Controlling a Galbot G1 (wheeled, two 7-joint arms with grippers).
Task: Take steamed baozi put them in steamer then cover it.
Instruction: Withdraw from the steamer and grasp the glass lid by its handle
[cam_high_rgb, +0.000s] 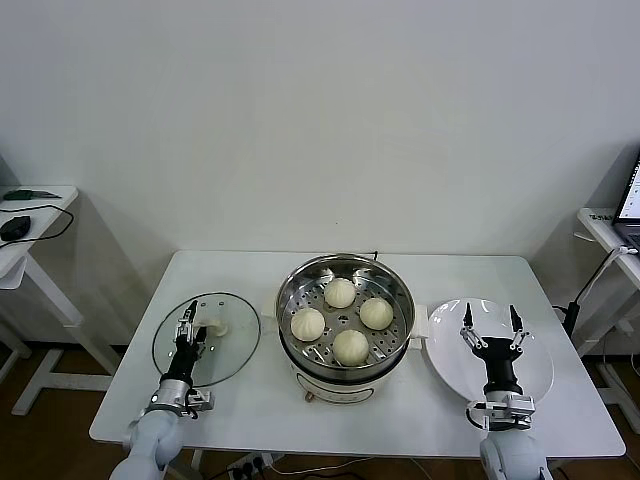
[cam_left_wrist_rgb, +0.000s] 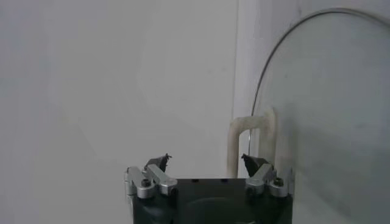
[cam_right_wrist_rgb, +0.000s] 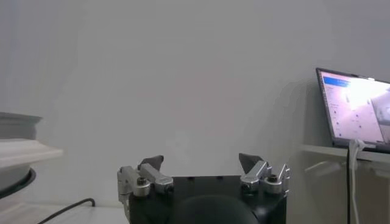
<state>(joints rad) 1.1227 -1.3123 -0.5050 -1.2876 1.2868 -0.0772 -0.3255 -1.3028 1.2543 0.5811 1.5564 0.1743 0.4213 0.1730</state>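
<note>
Several cream-white baozi (cam_high_rgb: 340, 292) lie on the perforated tray of the shiny steamer (cam_high_rgb: 390, 282) at the table's middle. The clear glass cover (cam_high_rgb: 235, 350) lies flat on the table to the steamer's left, with its cream handle (cam_high_rgb: 213, 324) at the centre. My left gripper (cam_high_rgb: 190, 328) hovers open over the cover, right beside the handle. In the left wrist view the handle (cam_left_wrist_rgb: 251, 140) stands just past one fingertip of the open left gripper (cam_left_wrist_rgb: 206, 161), not between the jaws. My right gripper (cam_high_rgb: 490, 318) is open and empty above a white plate (cam_high_rgb: 535, 365).
The white table (cam_high_rgb: 240, 270) holds only the cover, steamer and plate. Side tables stand far left (cam_high_rgb: 30, 215) and far right, the right one with a laptop (cam_right_wrist_rgb: 356, 109). A bare white wall is behind. The steamer's edge (cam_right_wrist_rgb: 18, 152) shows in the right wrist view.
</note>
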